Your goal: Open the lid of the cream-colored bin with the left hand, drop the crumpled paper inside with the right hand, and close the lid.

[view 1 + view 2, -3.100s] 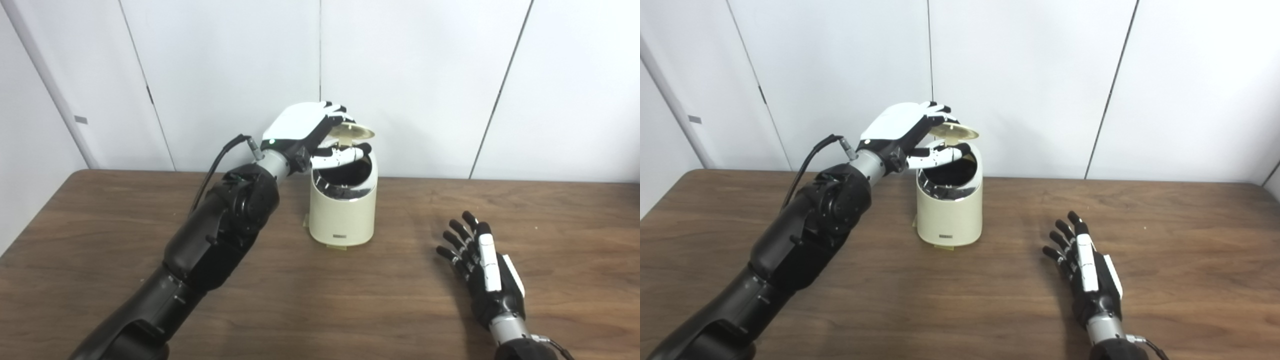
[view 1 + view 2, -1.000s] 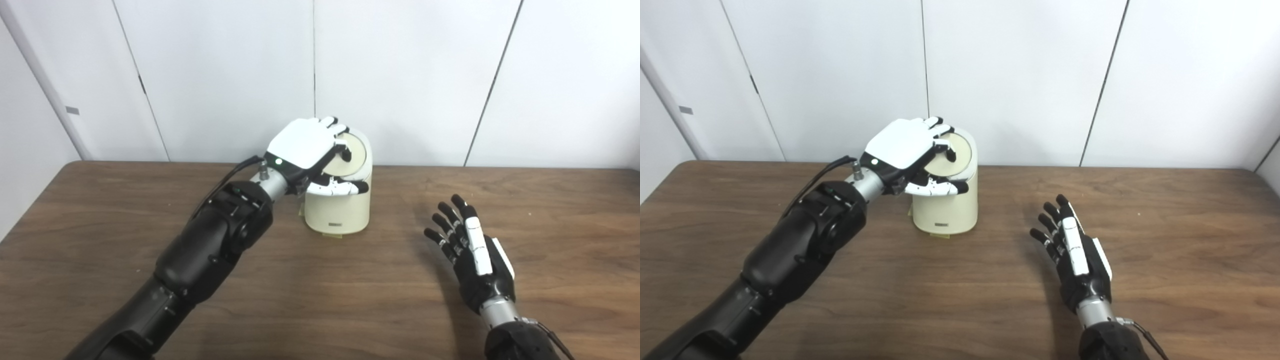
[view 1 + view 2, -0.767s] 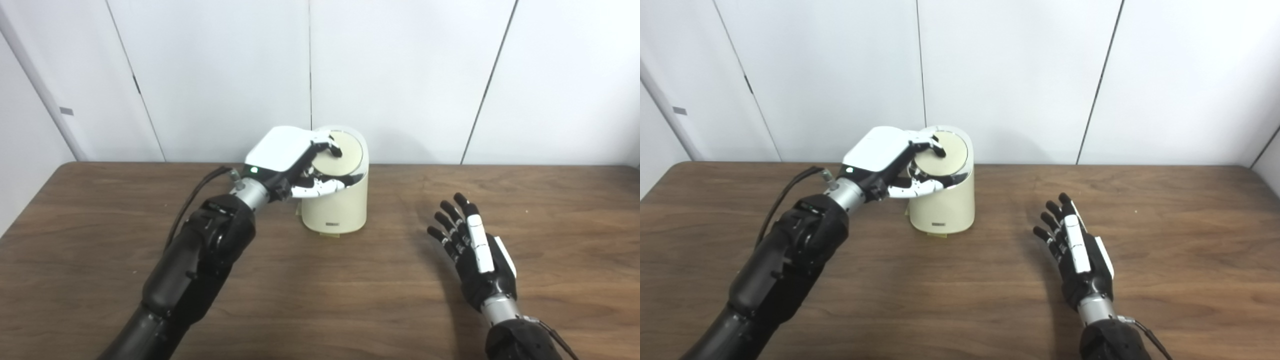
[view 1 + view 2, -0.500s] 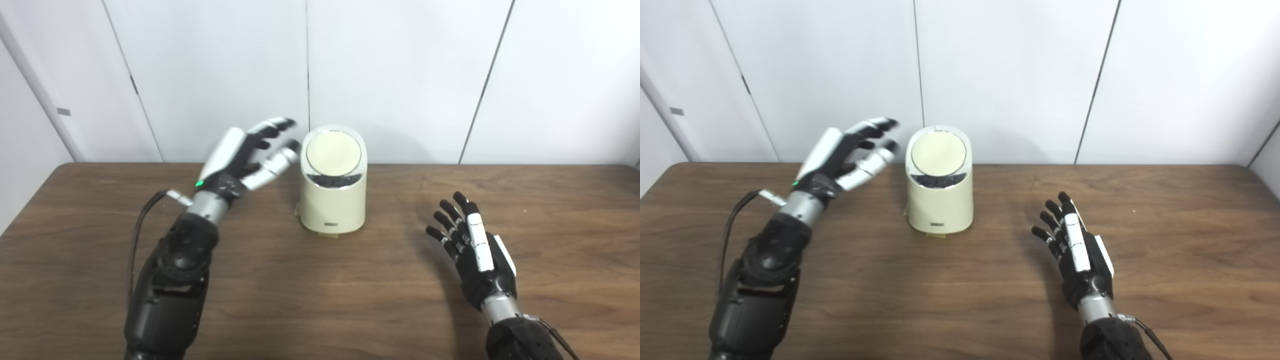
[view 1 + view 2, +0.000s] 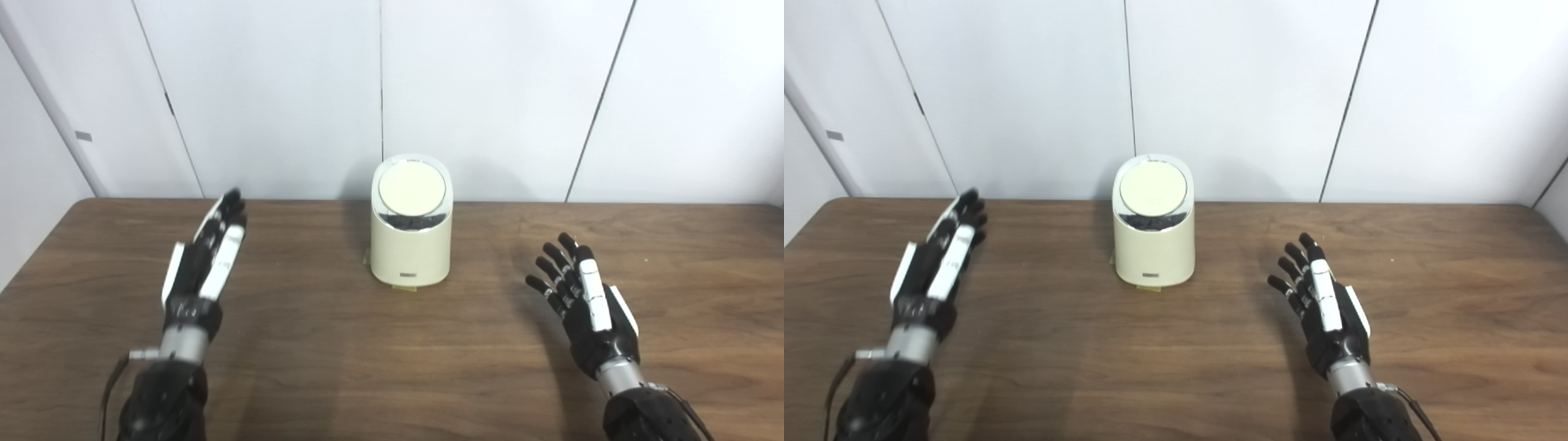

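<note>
Left hand [image 5: 199, 269] lower left, fingers spread, empty. Right hand [image 5: 585, 306] lower right, likewise spread, empty. Cream-colored bin [image 5: 411, 245] centre frame on table [image 5: 343, 355], lid [image 5: 411, 189] down.

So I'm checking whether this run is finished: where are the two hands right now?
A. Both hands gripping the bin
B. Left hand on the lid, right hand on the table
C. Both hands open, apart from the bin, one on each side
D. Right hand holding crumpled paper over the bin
C: the left hand and right hand are open with fingers spread, either side of the bin, touching nothing; its lid is down.
</note>
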